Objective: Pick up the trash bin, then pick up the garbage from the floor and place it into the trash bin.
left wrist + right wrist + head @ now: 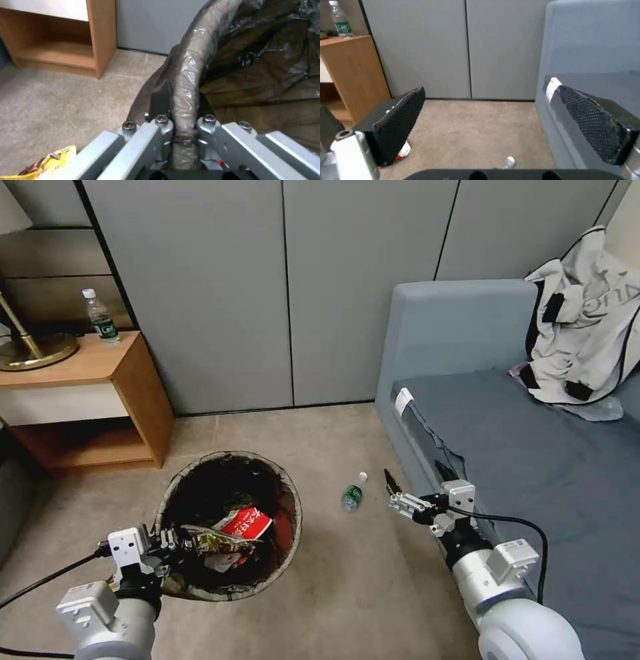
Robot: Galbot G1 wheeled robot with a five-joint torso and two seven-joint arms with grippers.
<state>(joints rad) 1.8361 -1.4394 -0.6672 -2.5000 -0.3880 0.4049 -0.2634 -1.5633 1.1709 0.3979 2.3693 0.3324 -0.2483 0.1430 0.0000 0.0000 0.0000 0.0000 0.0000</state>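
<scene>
The trash bin [230, 527], already holding cartons and wrappers, hangs by its near rim from the left gripper [175, 543], whose fingers pinch rim and bag liner together. That one-sided pinch could slip on the slick liner and tip the bin. A small bottle [354, 492] lies on the floor beside the sofa [507, 447]. Well above and short of it, the right gripper [419, 481] hovers with fingers spread; a low reach might knock the bottle rolling.
</scene>
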